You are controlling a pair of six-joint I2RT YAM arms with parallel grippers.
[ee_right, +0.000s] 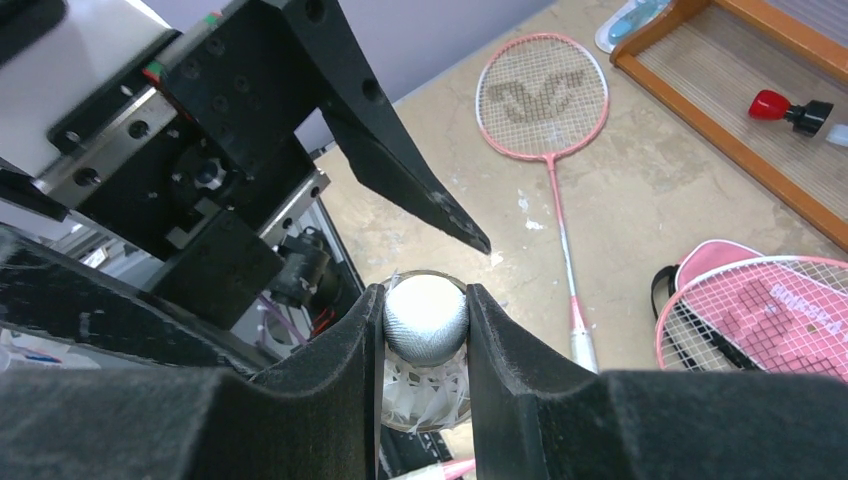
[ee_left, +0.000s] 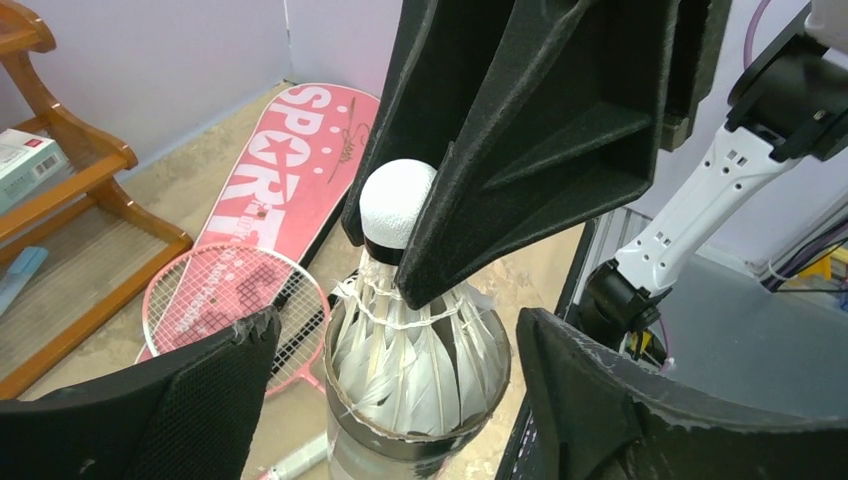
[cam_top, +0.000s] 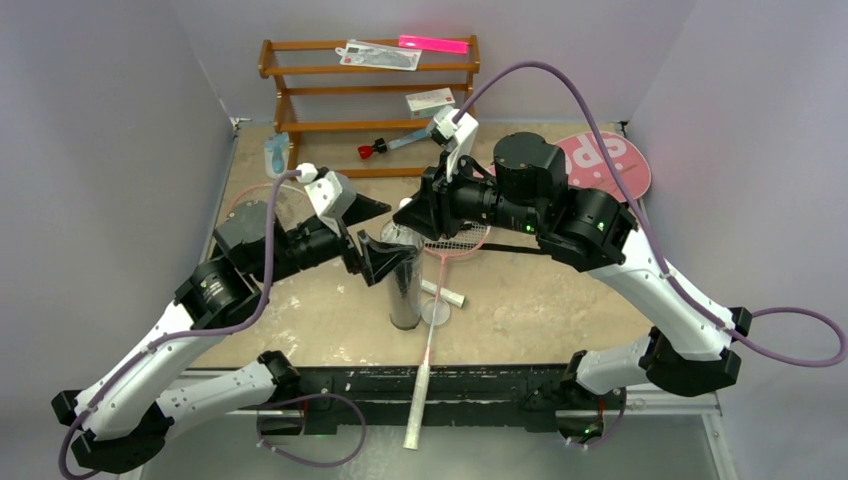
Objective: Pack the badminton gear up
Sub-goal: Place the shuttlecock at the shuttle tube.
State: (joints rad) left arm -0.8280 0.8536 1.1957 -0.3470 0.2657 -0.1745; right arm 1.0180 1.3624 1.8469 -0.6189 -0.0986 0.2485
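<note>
Right wrist cam: right end effector (ee_right: 425, 300) clamped on cork head of white feather shuttlecock (ee_left: 405, 335), feathers partly inside mouth of long silver tube (cam_top: 403, 290), upright on surface (cam_top: 540, 310). Left end effector (cam_top: 376, 235) open, straddling tube top. Step: loading shuttle. Next, imo: push straight down, release w/o tipping tube.
</note>
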